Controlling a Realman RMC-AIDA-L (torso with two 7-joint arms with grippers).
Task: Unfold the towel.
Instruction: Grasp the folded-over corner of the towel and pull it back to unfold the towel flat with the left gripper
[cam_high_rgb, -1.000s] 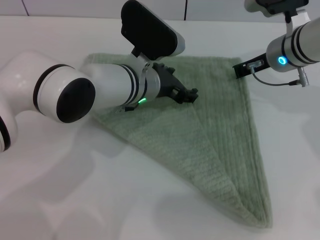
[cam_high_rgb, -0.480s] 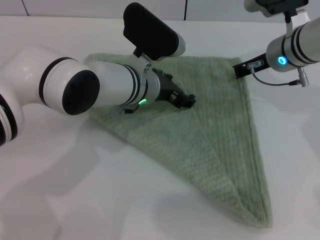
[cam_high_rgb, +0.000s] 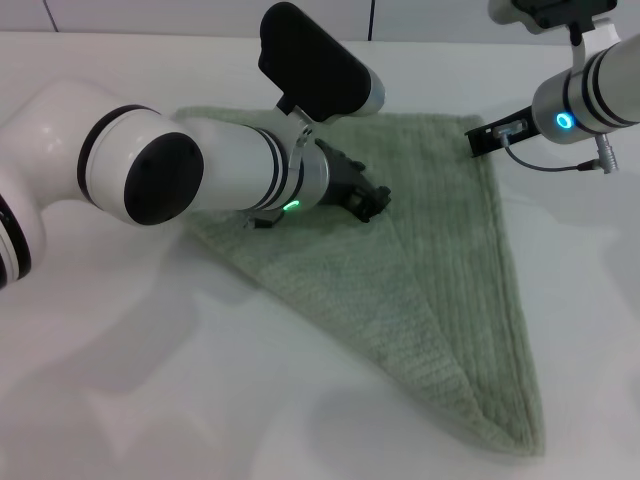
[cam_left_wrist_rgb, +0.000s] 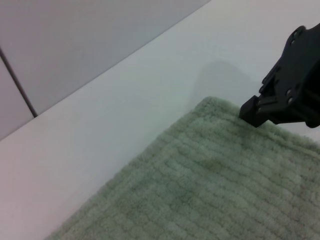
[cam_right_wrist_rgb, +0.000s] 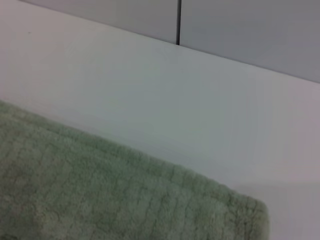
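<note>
The pale sage-green towel lies on the white table, folded into a triangle, with its long point toward the near right. My left gripper is low over the middle of the towel's far part, on or just above the top layer. My right gripper is at the towel's far right corner; it also shows in the left wrist view, touching that corner. The left wrist view shows the towel near that corner. The right wrist view shows a rounded towel corner on the table.
The white table runs wide on the near left and the right of the towel. A grey panelled wall stands behind the table's far edge. My left forearm lies over the towel's far left part.
My left gripper has drawn back a little to the left and dropped closer to the towel, with the forearm turning. The right gripper and the towel have not moved.
</note>
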